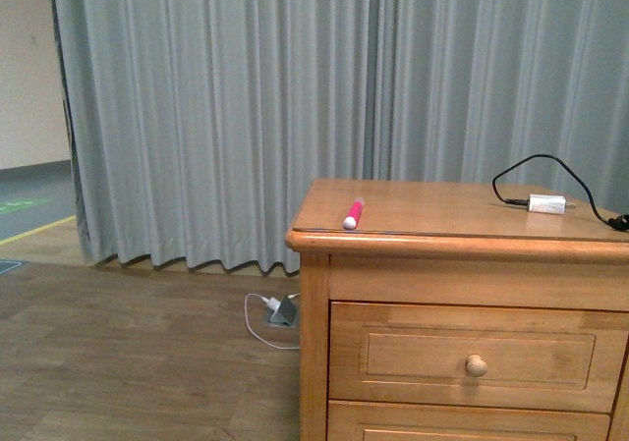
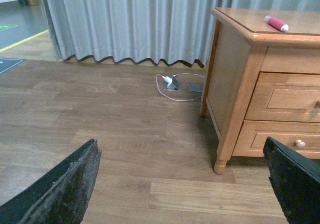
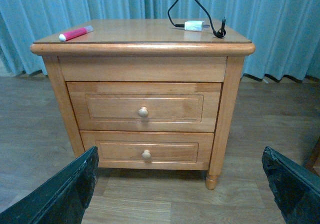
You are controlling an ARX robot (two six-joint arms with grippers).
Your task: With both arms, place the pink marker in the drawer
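The pink marker (image 1: 353, 213) lies on the cabinet top near its front left corner; it also shows as the marker (image 2: 276, 23) and the marker (image 3: 75, 33). The upper drawer (image 1: 479, 356) is closed, with one round knob (image 3: 143, 112). My left gripper (image 2: 185, 184) is open over bare floor, left of the cabinet and low down. My right gripper (image 3: 180, 186) is open in front of the cabinet, low, facing the drawers. Neither holds anything. No arm appears in the front view.
A white adapter (image 1: 546, 203) with a black cable (image 3: 200, 7) lies on the cabinet top at the back right. A lower drawer (image 3: 146, 151) sits beneath the upper one. A floor socket with a white cable (image 2: 172, 83) lies by the grey curtain (image 1: 246, 107).
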